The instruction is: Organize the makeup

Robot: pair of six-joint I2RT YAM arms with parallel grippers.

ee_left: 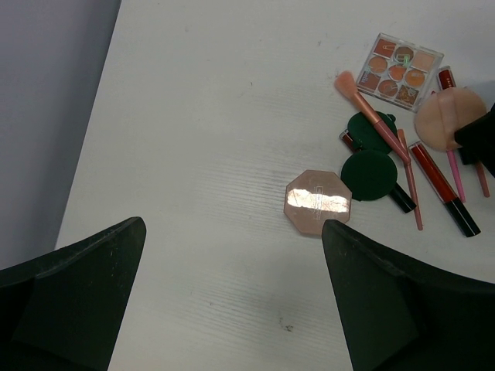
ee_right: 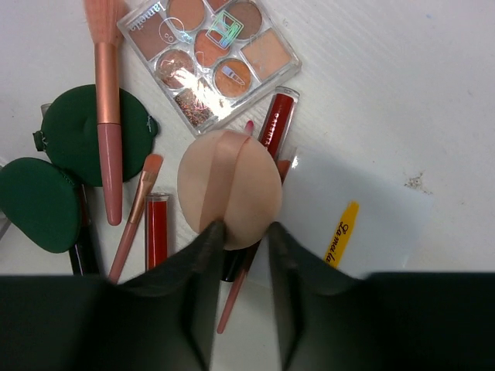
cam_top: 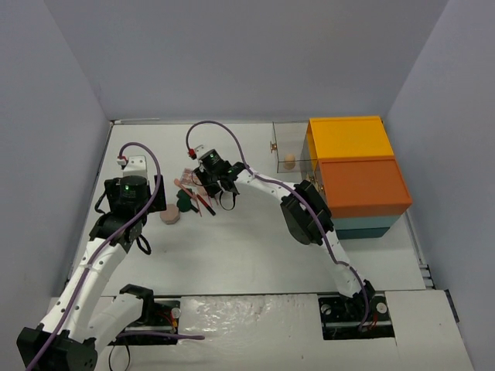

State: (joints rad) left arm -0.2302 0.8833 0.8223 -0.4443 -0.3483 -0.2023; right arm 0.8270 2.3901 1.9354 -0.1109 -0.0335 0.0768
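Inside clear bin [cam_top: 282, 139]: peach disc [cam_top: 289, 162]. R gripper [ee_right: 241, 228] closing on puff [ee_right: 228, 185]; L gripper [ee_left: 232, 224] spread wide.

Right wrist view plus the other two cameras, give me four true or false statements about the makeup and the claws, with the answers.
1. The left claw is wide open and holds nothing. True.
2. The right claw grips the octagonal compact. False: it is closing on the near edge of the peach puff; the compact lies apart on the table.
3. A pink brush lies across a dark green pad. True.
4. The eyeshadow palette has four pans. False: it has nine, in three rows of three.
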